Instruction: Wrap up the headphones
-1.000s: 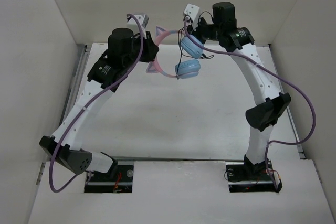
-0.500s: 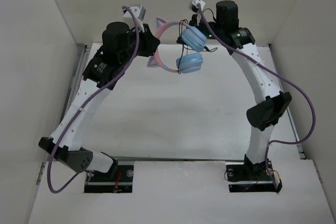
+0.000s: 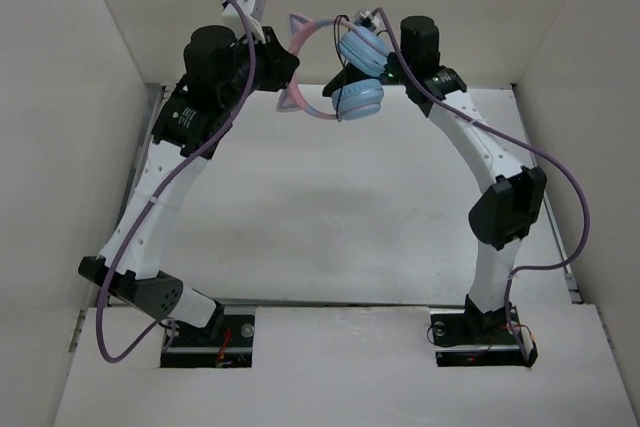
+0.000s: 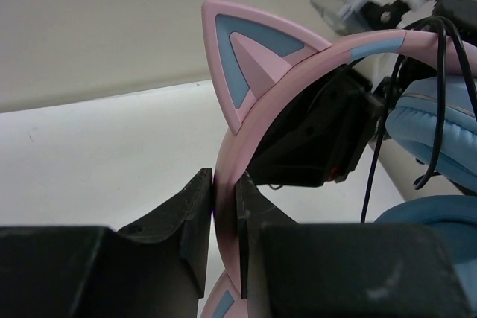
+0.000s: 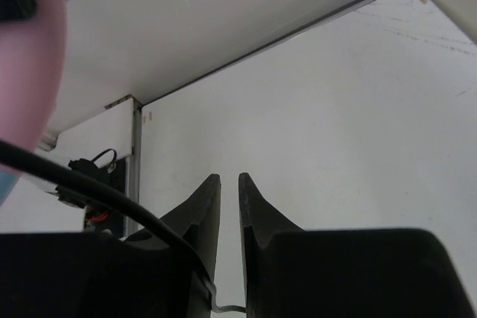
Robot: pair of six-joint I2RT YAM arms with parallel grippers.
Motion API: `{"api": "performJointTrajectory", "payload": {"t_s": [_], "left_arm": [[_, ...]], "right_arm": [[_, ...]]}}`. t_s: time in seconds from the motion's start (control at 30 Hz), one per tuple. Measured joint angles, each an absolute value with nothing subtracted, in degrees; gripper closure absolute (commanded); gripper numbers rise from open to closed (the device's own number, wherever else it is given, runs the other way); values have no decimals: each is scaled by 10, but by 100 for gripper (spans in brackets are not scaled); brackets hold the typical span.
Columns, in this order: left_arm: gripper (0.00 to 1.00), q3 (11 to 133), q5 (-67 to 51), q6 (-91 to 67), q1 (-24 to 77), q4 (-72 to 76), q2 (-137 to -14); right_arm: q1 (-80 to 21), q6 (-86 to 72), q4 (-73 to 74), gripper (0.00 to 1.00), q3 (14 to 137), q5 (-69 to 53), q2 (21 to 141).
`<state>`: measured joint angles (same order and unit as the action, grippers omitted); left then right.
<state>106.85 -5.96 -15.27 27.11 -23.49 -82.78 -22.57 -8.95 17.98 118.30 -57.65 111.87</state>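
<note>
Top camera looks down from behind; wrist cameras look forward at close range, all sharing the headphones [image 3: 358, 99].

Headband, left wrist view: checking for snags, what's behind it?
Behind the pink headband: a black robot part, the thin black cable and blue ear cups. Where the cable ends is hidden.

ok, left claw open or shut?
Shut. Left claw pinches the headphones by the pink band, no gap showing.
</note>
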Motion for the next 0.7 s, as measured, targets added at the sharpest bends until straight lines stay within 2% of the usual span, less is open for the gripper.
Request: {"api": "performJointTrajectory", "payload": {"t_s": [0.7], "left_arm": [[100, 1144, -65, -159, 206, -236, -849]], "right_arm": [[-243, -185, 79, 78, 1103, -611, 1119]]}}
